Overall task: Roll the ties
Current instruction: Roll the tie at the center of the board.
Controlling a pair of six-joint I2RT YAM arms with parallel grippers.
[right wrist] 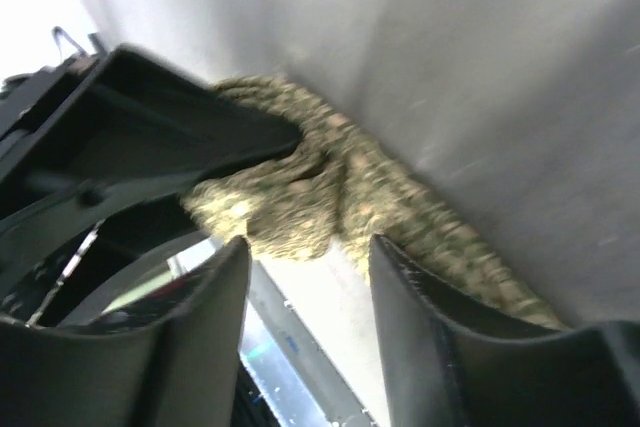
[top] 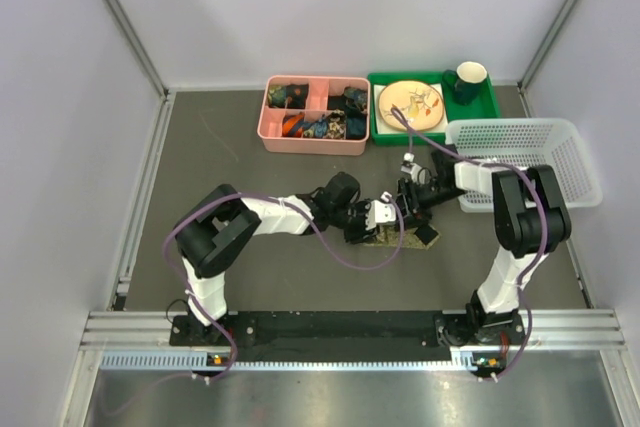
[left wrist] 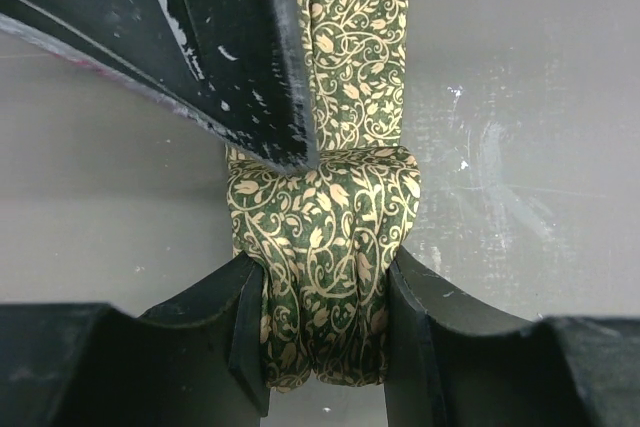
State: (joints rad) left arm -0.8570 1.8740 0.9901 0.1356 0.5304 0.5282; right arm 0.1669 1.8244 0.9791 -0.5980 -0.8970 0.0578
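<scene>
Left wrist view, entry one: my left gripper (left wrist: 325, 297), jaws drawn in partway and pressing both flanks of the rolled part of the tie (left wrist: 325, 237). I judge the grip is there to stop the coil springing loose.

Entry two, same view: the unrolled length of the tie, green with tan leaf scrolls, running away from the roll and lying flat on the grey table (left wrist: 520, 197). A dark finger of my right arm crosses in front of it.

Entry three, right wrist view, blurred: my right gripper (right wrist: 308, 247), jaws standing apart with nothing between them. The bunched tie sits just beyond the fingertips, beside my left gripper's dark body.

Entry four, top view: both grippers meet mid-table over the tie, just left of the white basket (top: 560, 137). The pink tray (top: 270, 127) and green tray (top: 385, 132) lie well behind.

Judgement: roll partly made; loose length yet to be wound in
</scene>
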